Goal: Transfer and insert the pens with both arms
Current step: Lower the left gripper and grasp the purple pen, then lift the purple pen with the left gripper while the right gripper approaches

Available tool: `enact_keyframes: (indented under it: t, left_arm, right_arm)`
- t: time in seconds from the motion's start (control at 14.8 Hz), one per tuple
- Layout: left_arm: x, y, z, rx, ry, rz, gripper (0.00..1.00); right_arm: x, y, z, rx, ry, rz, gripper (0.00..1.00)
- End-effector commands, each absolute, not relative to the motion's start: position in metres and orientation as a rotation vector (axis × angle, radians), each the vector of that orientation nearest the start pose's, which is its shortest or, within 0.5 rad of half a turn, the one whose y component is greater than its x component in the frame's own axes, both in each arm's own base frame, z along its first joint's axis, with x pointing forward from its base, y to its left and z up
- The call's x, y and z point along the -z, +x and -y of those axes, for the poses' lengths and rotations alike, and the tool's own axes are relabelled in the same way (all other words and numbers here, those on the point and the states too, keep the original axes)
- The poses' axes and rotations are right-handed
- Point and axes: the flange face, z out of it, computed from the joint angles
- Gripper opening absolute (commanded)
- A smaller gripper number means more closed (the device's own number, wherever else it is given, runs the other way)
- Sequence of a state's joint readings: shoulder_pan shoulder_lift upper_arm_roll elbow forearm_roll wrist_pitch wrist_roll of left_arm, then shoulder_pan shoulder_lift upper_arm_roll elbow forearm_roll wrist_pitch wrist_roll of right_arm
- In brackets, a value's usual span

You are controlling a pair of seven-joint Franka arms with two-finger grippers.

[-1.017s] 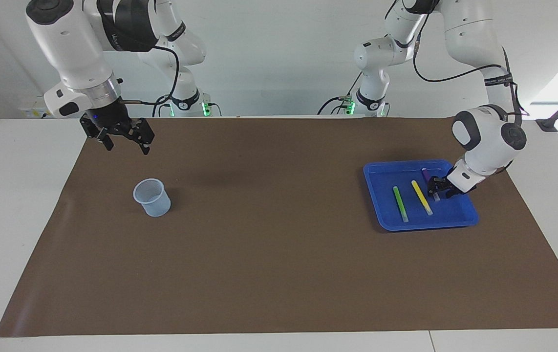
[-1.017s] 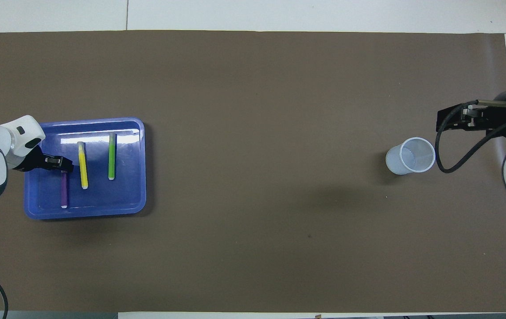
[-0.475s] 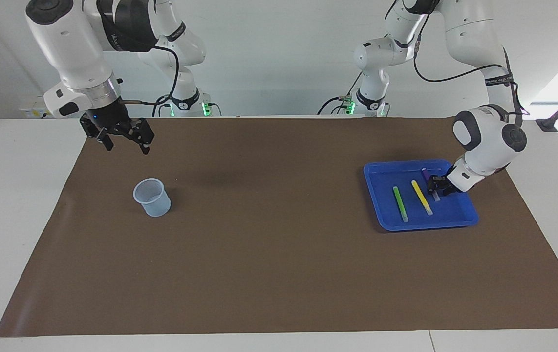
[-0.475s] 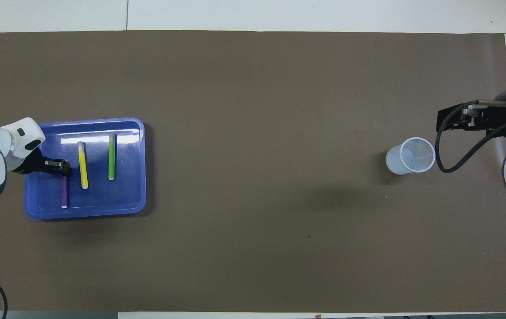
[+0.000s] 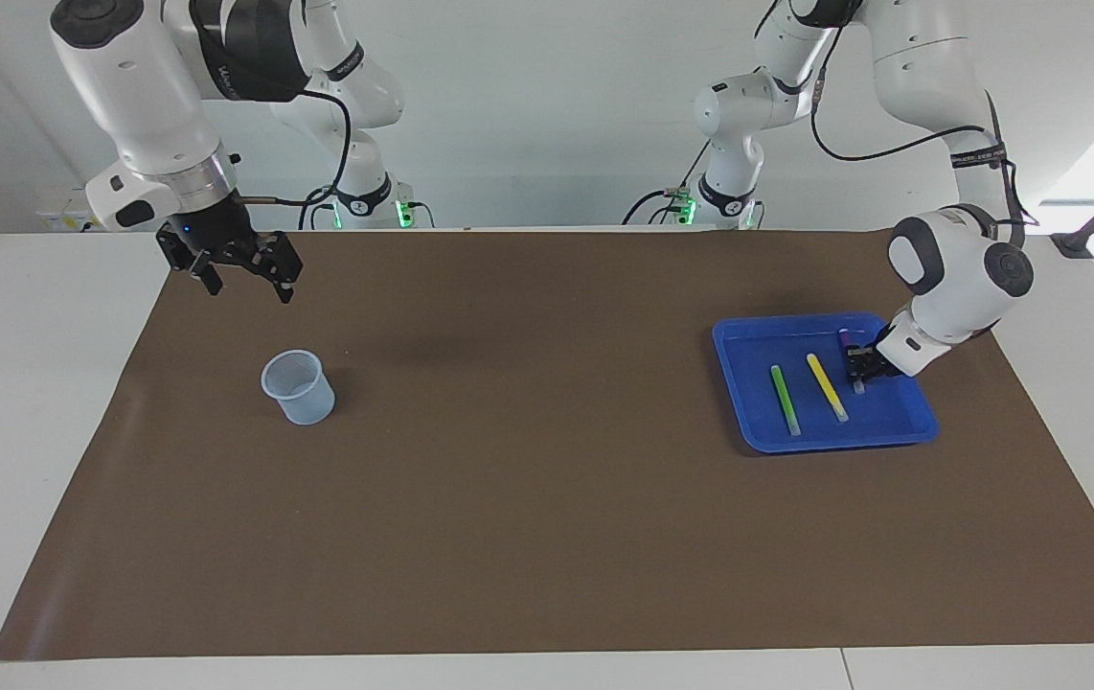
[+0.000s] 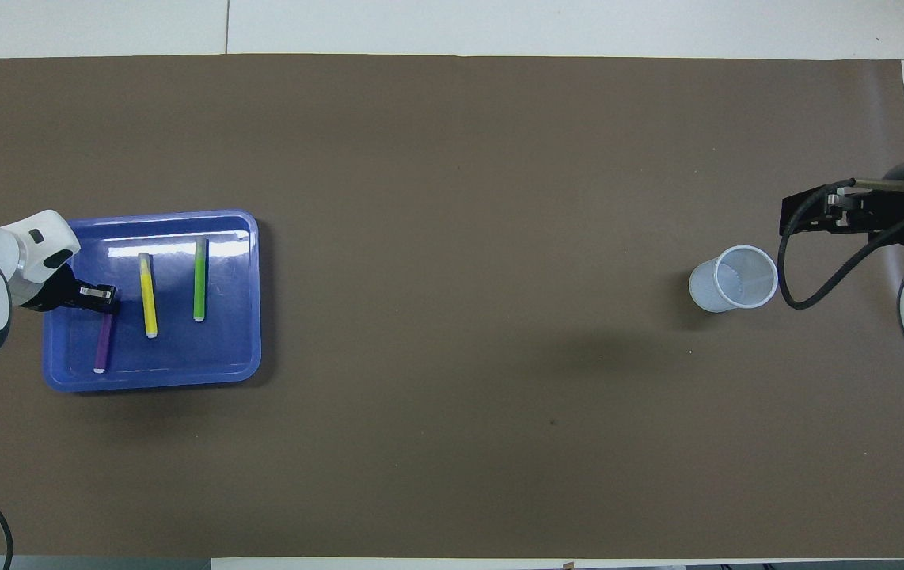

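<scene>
Fingers of the left gripper [image 5: 861,365] have just clamped the purple pen [image 6: 103,345] (now skewed) in the blue tray [image 5: 748,433]; transfer can begin. Right gripper [image 5: 245,270] waits, fingers apart, over the mat beside the cup [image 5: 298,387].

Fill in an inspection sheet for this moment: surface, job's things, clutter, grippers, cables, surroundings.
Surface: brown mat on a white table.
Job's things: yellow pen and green pen lie in the blue tray; purple pen there too, gripped at one end; clear cup upright toward the right arm's end.
Clutter: nothing seen.
Grippers: left gripper shut on purple pen; right gripper open, waiting above the mat.
Cables: black cable on the right arm.
Surroundings: white wall.
</scene>
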State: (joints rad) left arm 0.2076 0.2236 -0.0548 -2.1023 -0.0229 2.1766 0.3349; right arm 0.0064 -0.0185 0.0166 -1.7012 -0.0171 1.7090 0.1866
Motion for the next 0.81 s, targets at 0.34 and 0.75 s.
enact_keyframes:
  t: [0.34,0.75]
  left_arm:
    - [-0.353,0.569,-0.085,-0.282,-3.181,-0.111,0.0]
    - [-0.42,0.588,-0.04,-0.381,-3.199,0.336,0.0]
  right_arm:
    - [-0.587,0.555,-0.001,0.043,-3.149,-0.236,1.0]
    - [-0.587,0.555,-0.001,0.046,-3.149,-0.241,1.0]
